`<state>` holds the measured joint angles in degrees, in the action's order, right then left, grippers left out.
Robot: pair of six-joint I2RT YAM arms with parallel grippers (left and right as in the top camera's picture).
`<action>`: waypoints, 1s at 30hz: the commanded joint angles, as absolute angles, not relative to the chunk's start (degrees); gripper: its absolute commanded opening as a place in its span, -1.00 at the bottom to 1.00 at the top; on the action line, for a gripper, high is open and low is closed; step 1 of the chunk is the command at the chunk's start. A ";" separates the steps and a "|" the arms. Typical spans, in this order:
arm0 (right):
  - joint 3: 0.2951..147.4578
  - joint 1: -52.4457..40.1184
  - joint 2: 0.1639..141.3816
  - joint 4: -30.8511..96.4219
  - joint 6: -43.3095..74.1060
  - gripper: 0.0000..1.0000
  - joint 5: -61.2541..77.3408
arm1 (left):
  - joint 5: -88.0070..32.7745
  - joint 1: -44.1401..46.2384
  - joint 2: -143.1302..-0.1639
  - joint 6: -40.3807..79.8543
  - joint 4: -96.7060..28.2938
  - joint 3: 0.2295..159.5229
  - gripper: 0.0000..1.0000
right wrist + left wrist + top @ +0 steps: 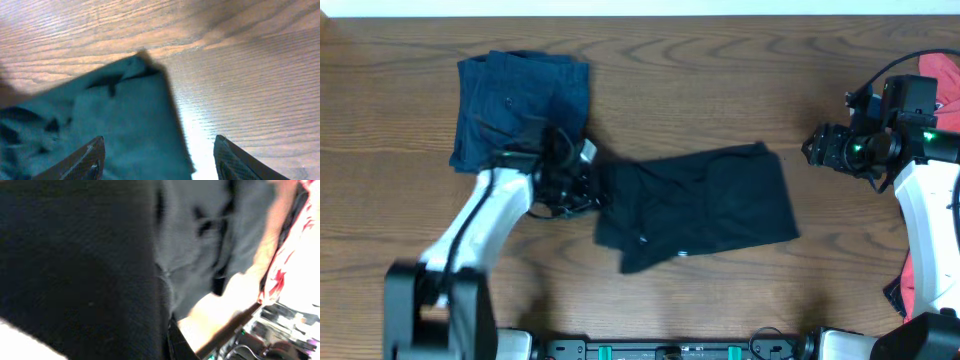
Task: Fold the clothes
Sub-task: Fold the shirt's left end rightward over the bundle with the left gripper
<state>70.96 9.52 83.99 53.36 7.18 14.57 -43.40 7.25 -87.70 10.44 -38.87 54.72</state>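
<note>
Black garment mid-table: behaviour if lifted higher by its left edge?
Probably floppy: the black garment is held up at its left end, with wrinkles and uneven edges, so it should drape and sag. It looks thin, so it is likely light. Pushed, it would probably bunch rather than slide on the wood table.

A wooden table [720, 90] with a brown, wavy grain is seen filling nearly the whole overhead view. A thin pale strip [640, 6] is seen along the top edge of that frame, though what it belongs to cannot be told. In the right wrist view the same wood is shown close up, and a bright patch of glare [202, 145] is seen on it at the lower middle of the frame.
</note>
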 commanded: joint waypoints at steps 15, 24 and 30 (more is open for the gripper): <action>71.48 9.74 83.88 52.93 6.61 0.36 14.85 | -37.01 25.04 -76.03 28.36 -25.52 61.10 -0.88; 71.48 9.74 83.88 52.95 6.61 0.37 14.85 | -26.28 37.34 -82.13 30.24 -18.26 61.10 -0.88; 71.48 9.74 83.88 53.19 6.81 0.38 15.09 | -26.35 42.54 -90.41 29.69 -6.50 61.10 -0.81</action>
<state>70.96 9.52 83.99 52.97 7.18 14.59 -27.66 40.47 -87.39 29.61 -9.85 59.75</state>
